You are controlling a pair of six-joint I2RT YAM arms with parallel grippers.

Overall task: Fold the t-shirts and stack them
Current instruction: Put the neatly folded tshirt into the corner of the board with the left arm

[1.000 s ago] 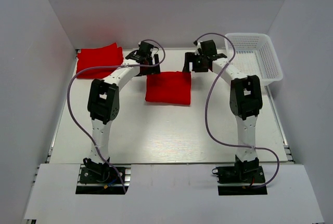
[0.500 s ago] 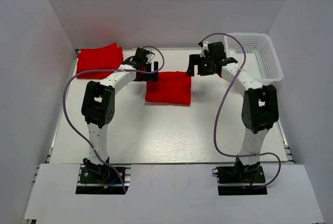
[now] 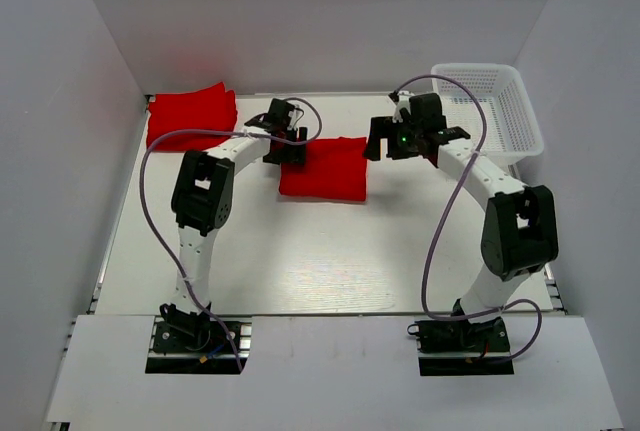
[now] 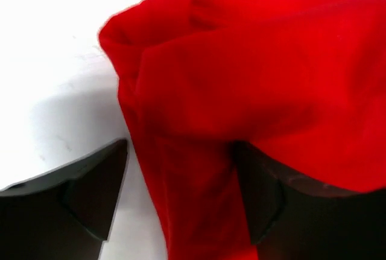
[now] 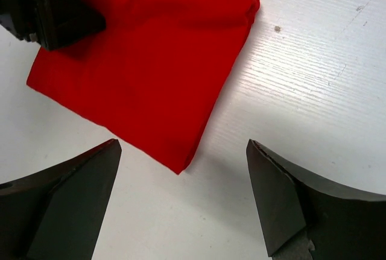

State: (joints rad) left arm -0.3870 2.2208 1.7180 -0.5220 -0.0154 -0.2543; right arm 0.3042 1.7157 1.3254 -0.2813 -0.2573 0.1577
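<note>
A folded red t-shirt [image 3: 323,168] lies flat in the middle of the table. A second folded red t-shirt [image 3: 190,114] lies at the back left. My left gripper [image 3: 290,147] is at the far left corner of the middle shirt. In the left wrist view the left gripper [image 4: 181,145] is open, with a bunched edge of the shirt [image 4: 259,73] between the jaws. My right gripper [image 3: 386,141] is open and empty just right of the shirt's far right corner. In the right wrist view the right gripper [image 5: 182,145] hovers over the table with a shirt [image 5: 145,61] corner ahead.
A white mesh basket [image 3: 478,69] stands at the back right, close behind the right arm. White walls enclose the table on the left, back and right. The left gripper's black body [image 5: 48,12] shows in the right wrist view on the shirt's far side.
The left gripper has come down onto the middle shirt's far left corner. The right arm's elbow has swung out to the right and its gripper has shifted slightly right and nearer.
</note>
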